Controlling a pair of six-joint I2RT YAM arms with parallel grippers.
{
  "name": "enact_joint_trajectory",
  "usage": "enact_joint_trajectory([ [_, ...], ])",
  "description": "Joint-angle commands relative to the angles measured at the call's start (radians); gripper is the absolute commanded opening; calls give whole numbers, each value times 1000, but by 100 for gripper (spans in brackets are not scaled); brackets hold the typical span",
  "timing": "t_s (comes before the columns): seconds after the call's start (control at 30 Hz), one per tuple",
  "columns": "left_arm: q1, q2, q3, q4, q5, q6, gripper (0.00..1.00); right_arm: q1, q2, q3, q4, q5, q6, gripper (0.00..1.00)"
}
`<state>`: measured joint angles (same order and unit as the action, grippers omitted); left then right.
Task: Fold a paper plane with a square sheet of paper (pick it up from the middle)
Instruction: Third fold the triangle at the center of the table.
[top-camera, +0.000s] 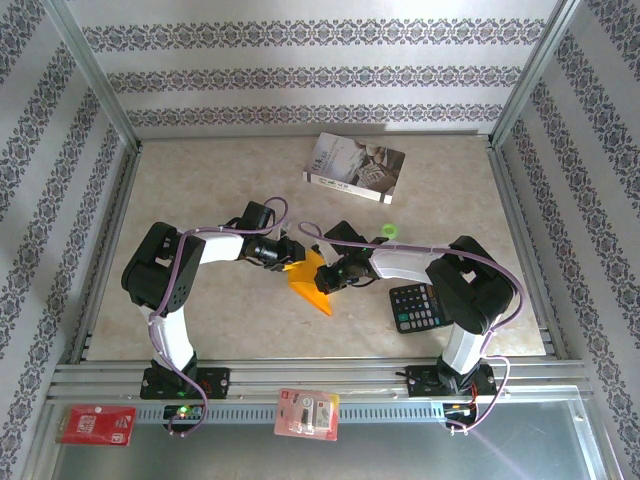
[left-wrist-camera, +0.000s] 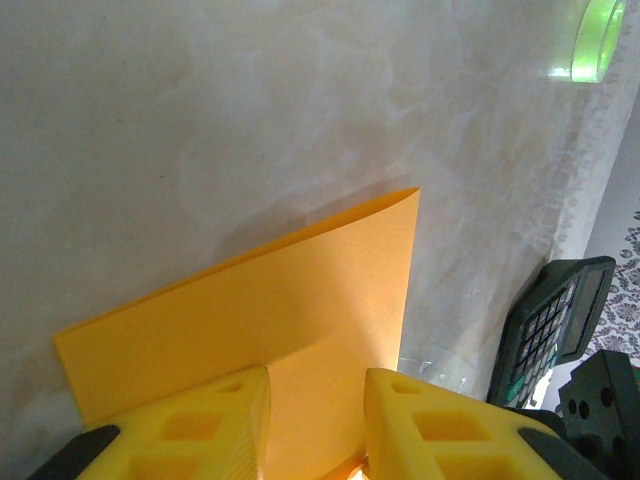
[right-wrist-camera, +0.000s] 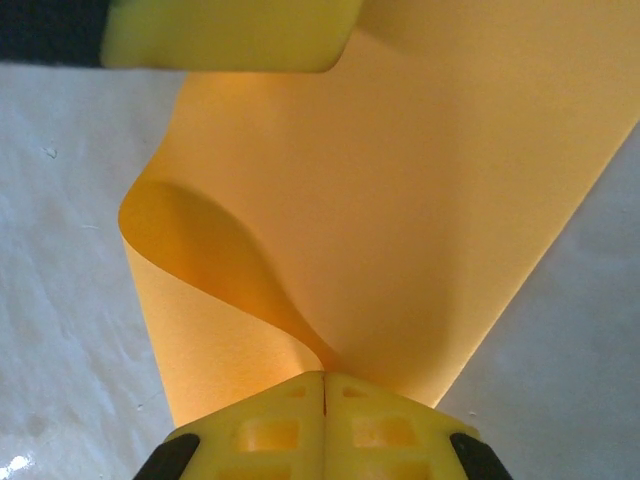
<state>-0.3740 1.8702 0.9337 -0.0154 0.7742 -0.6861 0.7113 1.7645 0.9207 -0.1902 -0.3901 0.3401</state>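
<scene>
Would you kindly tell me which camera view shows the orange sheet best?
The right wrist view: the orange sheet appears large, its curled fold plain. The left wrist view shows one flat corner; the top view, a small wedge.

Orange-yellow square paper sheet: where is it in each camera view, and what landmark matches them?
Top external: orange-yellow square paper sheet, centre, left of the black calculator.
Left wrist: sheet lower middle, one corner pointing up.
Right wrist: sheet across the middle, pinched at the bottom by the right gripper.
Shared landmark: the calculator, right of the sheet in top external and left wrist.
</scene>
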Motion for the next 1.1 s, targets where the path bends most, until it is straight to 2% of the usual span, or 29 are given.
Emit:
enact_joint_trajectory([
  [0.0,-19,33,-3,-77,-35,24,30,6,-10,-18,-12,15,-14,1],
  [0.77,-19,30,1,-79,-35,23,30,5,-4,-51,-4,36,-1,0],
  [1.07,-17,16,82,-104,-43,9,38,13,2,-107,18,61,88,0],
])
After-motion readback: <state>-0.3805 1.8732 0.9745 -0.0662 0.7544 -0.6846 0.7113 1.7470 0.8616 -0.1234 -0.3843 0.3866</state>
